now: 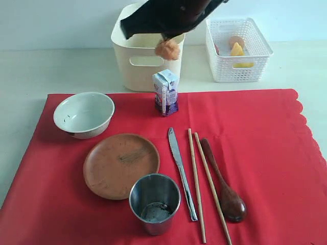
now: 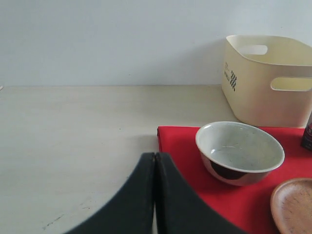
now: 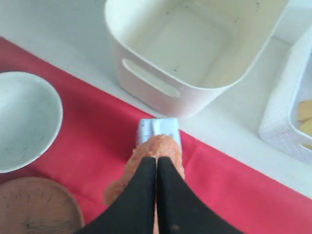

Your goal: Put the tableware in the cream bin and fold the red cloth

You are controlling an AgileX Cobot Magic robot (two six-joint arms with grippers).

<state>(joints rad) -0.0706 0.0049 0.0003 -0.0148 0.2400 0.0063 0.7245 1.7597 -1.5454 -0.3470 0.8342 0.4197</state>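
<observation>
The right hand (image 3: 156, 158) is hanging in the air with its fingers pressed together, pinching a soft orange lump (image 1: 167, 49) of what is looking like food. Directly beneath this hand a small milk carton (image 1: 165, 92) is standing upright on the red cloth (image 1: 255, 153). Just beyond the hand the cream bin (image 1: 133, 76) is sitting on the tabletop (image 2: 73, 136), and the right wrist view is showing its inside bare. Off to the hand's outer side, the white lattice basket (image 1: 237, 69) is holding a few yellow and pale food pieces.

The left hand (image 2: 155, 155) is resting closed and gripping nothing, over bare tabletop just off the corner of the cloth, with the bowl (image 1: 84, 113) a little ahead of it.

By my reading, the task is already under way. None of the tableware is in the bin. The bowl, the plate (image 1: 120, 163), the steel cup (image 1: 155, 203), the knife (image 1: 180, 168), the chopsticks (image 1: 195, 178) and the wooden spoon (image 1: 234, 206) are all lying on the cloth, below and well apart from the right hand. The cloth is lying spread flat, unfolded.

The robot is apparently clearing food first. After the lump and the carton, six pieces are waiting for the bin, and the folding is coming last.
</observation>
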